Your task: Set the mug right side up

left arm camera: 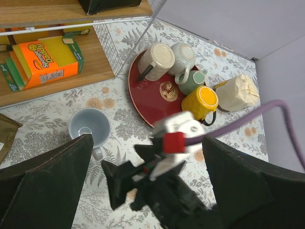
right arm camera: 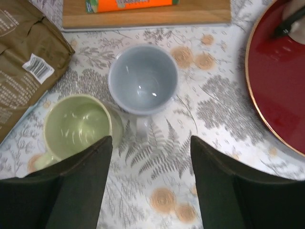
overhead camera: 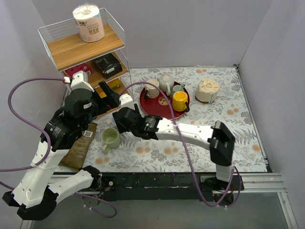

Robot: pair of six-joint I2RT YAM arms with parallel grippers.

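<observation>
A pale blue-grey mug (right arm camera: 143,78) stands upright on the floral cloth with its opening up, just ahead of my right gripper (right arm camera: 150,140). That gripper is open and empty, with the mug's handle pointing toward its jaws. The mug also shows in the left wrist view (left arm camera: 89,126). A light green mug (right arm camera: 76,126) stands upright close beside it, and shows from above (overhead camera: 110,138). My right gripper (overhead camera: 121,117) reaches in from the right. My left gripper (overhead camera: 108,95) hovers above, open and empty (left arm camera: 147,140).
A red tray (overhead camera: 147,106) holds a cream mug (left arm camera: 156,59), a white mug (left arm camera: 183,56), a small green cup (left arm camera: 194,80) and a yellow mug (overhead camera: 180,100). A wire shelf (overhead camera: 76,45) stands at the back left, holding an orange box (left arm camera: 45,59). A brown bag (right arm camera: 24,62) lies to the left. A wrapped bundle (overhead camera: 208,89) sits at the back right.
</observation>
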